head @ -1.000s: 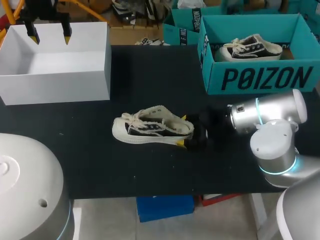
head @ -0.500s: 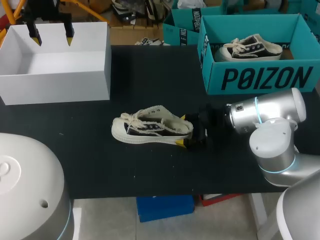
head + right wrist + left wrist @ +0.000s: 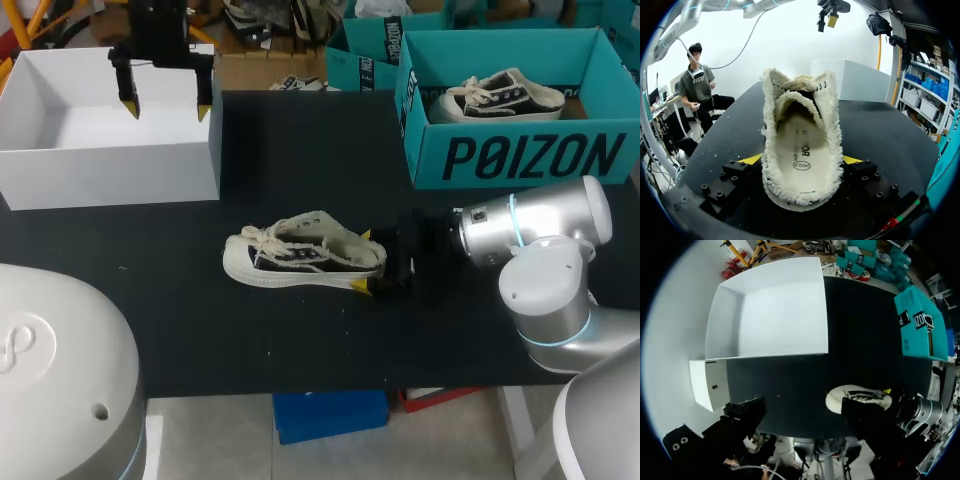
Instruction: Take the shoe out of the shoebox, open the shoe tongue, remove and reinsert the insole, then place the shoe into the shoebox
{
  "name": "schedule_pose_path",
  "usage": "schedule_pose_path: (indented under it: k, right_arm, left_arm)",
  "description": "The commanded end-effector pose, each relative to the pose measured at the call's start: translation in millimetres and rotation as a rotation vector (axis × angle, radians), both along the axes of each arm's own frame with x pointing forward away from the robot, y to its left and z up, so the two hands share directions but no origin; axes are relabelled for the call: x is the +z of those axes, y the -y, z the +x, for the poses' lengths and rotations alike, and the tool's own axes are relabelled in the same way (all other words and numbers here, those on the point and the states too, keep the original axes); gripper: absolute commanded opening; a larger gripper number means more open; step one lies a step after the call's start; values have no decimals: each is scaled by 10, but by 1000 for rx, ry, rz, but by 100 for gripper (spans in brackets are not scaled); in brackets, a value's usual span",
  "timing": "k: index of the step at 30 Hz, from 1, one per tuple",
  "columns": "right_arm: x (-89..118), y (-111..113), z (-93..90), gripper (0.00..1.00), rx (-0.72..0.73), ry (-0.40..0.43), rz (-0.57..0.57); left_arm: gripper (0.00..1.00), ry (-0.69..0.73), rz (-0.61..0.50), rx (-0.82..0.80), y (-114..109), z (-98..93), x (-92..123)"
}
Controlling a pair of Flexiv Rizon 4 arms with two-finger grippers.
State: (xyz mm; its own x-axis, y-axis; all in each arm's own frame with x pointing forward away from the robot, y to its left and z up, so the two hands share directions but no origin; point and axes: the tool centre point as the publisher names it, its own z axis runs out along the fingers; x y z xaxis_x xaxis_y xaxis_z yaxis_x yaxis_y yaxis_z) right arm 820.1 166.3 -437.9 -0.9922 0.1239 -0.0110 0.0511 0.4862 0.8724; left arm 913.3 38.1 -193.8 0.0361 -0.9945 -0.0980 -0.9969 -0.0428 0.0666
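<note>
A cream and black low shoe [image 3: 300, 255] lies on its sole in the middle of the black table, toe to the left. My right gripper [image 3: 365, 262] is at its heel, one yellow tip on each side, shut on it. In the right wrist view the shoe [image 3: 801, 145] fills the gap between the fingers, its insole showing inside. The open white shoebox [image 3: 110, 175] stands at the back left. My left gripper [image 3: 167, 110] hangs open above that box's right wall. The left wrist view looks down on the white shoebox [image 3: 775, 315] and the shoe [image 3: 860, 397].
A teal shoebox [image 3: 520, 155] at the back right holds a second, similar shoe [image 3: 500, 95]. Another teal box [image 3: 365, 55] stands behind it. My right arm's silver elbow [image 3: 540, 250] sits over the table's right front.
My left gripper has moved right, from the white box's back left to above its right wall. The shoe and my right gripper stayed in place.
</note>
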Motion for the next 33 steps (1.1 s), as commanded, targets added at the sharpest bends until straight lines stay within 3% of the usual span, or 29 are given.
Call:
schedule_pose_path:
  k: [1,10,15,27,30,33]
  right_arm:
    - [-23,-27,-1,0,-2,-1,-2]
    - [-23,-27,-1,0,-2,-1,-2]
    - [-23,-27,-1,0,-2,-1,-2]
    - [-23,-27,-1,0,-2,-1,-2]
    - [-23,-27,-1,0,-2,-1,-2]
    - [-23,-27,-1,0,-2,-1,-2]
  left_arm:
    - [100,32,35,-11,231,-268,-62]
    - [100,12,87,-63,617,-655,-294]
    - [100,-10,76,-83,713,-766,-321]
    - [100,-10,76,-83,713,-766,-321]
    - [100,4,92,-79,564,-666,-317]
    - [100,-4,92,-94,632,-663,-364]
